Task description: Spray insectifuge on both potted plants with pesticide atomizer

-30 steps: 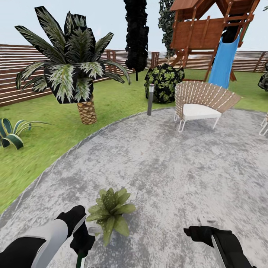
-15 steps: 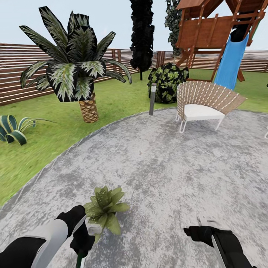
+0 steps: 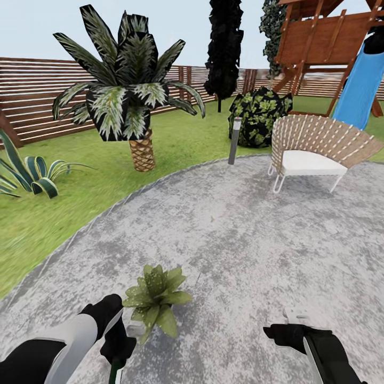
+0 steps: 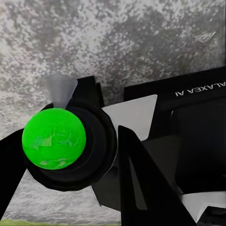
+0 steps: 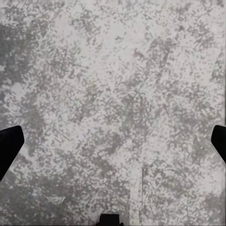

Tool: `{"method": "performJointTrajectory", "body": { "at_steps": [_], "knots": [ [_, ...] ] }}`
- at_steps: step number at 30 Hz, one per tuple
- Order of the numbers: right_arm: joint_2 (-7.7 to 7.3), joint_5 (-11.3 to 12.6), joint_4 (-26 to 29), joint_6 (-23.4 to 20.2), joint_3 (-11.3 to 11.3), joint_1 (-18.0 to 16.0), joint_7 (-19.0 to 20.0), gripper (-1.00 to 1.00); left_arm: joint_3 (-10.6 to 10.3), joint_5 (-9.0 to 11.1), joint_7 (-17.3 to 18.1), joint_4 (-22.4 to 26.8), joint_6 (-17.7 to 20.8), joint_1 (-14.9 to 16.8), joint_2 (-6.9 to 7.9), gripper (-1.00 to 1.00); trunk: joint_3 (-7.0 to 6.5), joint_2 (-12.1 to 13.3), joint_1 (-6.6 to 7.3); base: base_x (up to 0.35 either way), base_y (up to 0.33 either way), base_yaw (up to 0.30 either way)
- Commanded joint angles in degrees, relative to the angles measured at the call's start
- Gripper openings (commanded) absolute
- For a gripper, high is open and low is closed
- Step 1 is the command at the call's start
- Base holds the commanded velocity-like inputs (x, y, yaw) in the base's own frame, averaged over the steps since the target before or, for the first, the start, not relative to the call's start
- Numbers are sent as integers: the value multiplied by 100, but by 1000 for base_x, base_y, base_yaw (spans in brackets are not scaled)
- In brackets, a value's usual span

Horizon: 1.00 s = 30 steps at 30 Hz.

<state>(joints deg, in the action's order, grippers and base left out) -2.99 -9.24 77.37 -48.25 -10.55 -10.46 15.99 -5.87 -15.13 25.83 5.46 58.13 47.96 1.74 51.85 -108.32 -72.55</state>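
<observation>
Black left pincer (image 4: 117,155) housing reads "GALAXEA AI", clamping pesticide atomizer (image 4: 54,139).

Both arms are glossy black with smooth white panels along the forearms, each ending in a matt black wrist housing. The left gripper (image 3: 118,341) has angular black fingers with flat pale grey inner faces; white upside-down lettering ending in "ALAXEA AI" marks its black body. The right gripper (image 3: 292,326) is black with a small white piece at its tip.
</observation>
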Motion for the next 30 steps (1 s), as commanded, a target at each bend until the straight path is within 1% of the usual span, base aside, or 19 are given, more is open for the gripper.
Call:
{"method": "performJointTrajectory", "body": {
  "at_steps": [1, 4, 10, 18, 20, 26, 30],
  "knots": [
    [0, -60, 6, -17, -4, -2, 54, 100, -45, -31, 62, 8, 14, 3, 1, -100, 11, -2, -1, 201, -264, 189],
    [0, -53, 0, -17, -3, -1, 54, 100, -53, -45, 59, 8, 14, 3, 1, -100, 27, -2, -1, 186, -285, 146],
    [0, -52, -2, -17, -5, -1, 54, 100, -62, -42, 60, 8, 14, 3, 1, -100, 32, -2, -1, 143, -309, 22],
    [0, -49, -2, -17, -1, -2, 54, 100, -72, -46, 54, 8, 14, 48, 7, -100, 23, -2, -1, 32, -280, -81],
    [0, -51, -2, -17, -1, -1, 54, 100, -72, -43, 53, 8, 14, 122, 4, -100, 23, -2, -1, 1, -67, -12],
    [0, -45, -2, -17, -1, -3, 54, 100, -77, -57, 53, -4, 22, 644, 2, -100, 22, -2, -1, 0, -10, -2],
    [0, -51, -2, -17, -3, -2, 54, 100, -85, -66, 53, -16, 23, 791, 1, -100, 22, -2, -1, 0, 0, 0]
  ]
}}
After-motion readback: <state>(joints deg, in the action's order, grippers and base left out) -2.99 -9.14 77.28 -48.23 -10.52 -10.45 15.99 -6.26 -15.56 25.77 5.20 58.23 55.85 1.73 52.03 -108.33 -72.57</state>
